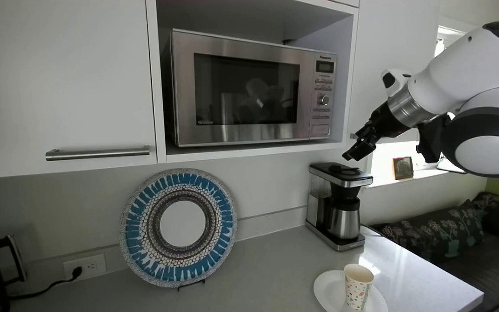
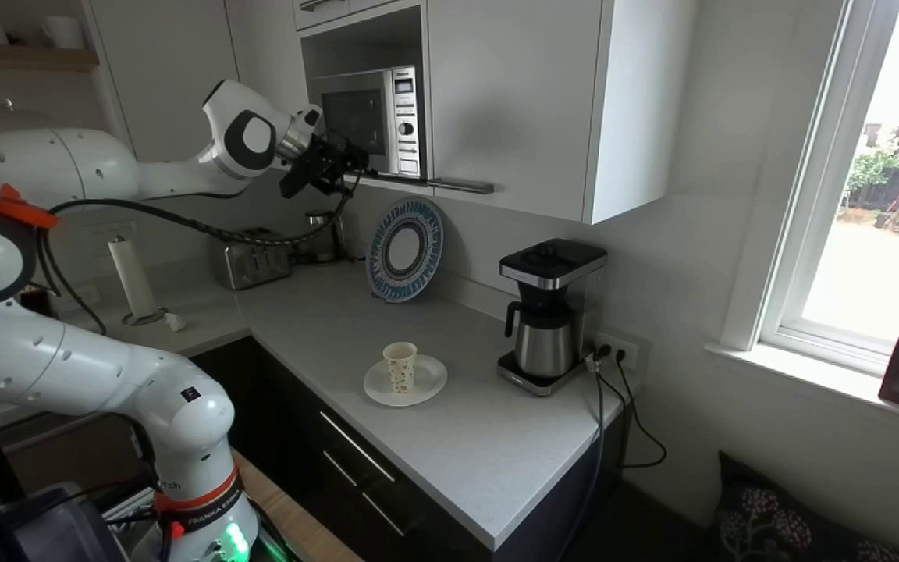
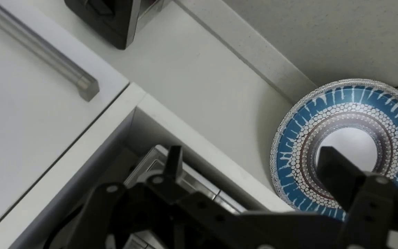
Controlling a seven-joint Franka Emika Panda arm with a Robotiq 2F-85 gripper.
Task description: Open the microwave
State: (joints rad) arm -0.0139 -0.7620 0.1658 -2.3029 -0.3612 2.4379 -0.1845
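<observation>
I had the black two-finger gripper (image 3: pixel 252 159) spread wide, fingers (image 3: pixel 174 162) apart, nothing between, facing the plain white wall (image 3: pixel 202 79). The wide, dark-windowed stainless-steel microwave (image 1: pixel 249 93) lay ahead and up in its white cabinet niche (image 1: pixel 254 153), long axis level along that wall. Its narrow button panel (image 1: pixel 322 93) looked my likely target. In wrist view, fingers hid most of the microwave; couldn't judge depth.

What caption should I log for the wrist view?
Wrist view: open hand partly blocking sight of the microwave and, at right, a patterned disc.
</observation>
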